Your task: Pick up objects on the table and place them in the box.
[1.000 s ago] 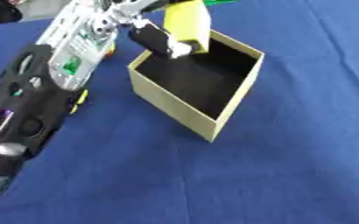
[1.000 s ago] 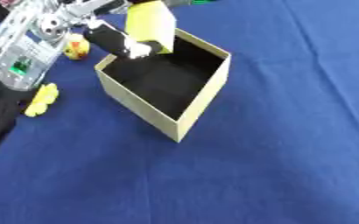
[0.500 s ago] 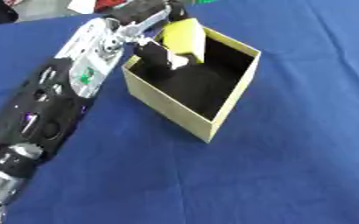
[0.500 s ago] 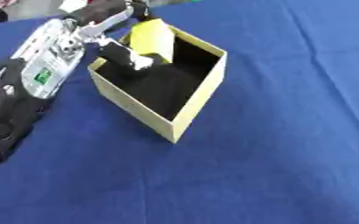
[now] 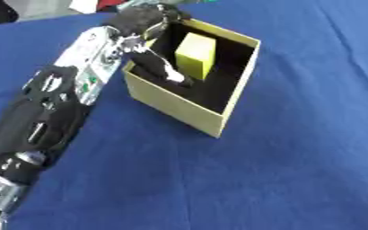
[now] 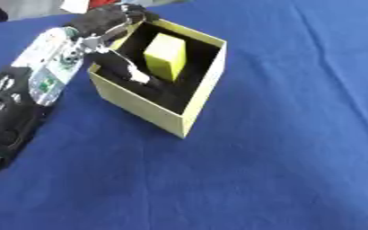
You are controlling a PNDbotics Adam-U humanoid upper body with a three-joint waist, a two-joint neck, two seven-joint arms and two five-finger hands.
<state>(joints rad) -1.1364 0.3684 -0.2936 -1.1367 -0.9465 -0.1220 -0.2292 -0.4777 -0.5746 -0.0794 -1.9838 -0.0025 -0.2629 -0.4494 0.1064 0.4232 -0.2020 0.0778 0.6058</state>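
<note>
An open yellow cardboard box (image 5: 179, 106) with a dark inside stands on the blue cloth at the upper middle. A yellow block (image 5: 196, 54) sits inside it, flat on the floor toward the far wall. My left arm runs up from the lower left, and my left hand (image 5: 138, 21) is over the box's far left corner. One black finger (image 5: 162, 71) with a pale tip reaches down inside the box beside the block, apart from it. The hand is open and holds nothing. My right hand shows in neither view.
The blue cloth (image 6: 281, 148) spreads to the right of the box and in front of it. At the far left edge lie a white thing (image 5: 83, 4) and something red beside it. My left forearm (image 5: 54, 112) covers the cloth left of the box.
The yellow block was held in my left hand over the box's rim; now it lies inside the box and the fingers have let go. The camera has shifted too.
</note>
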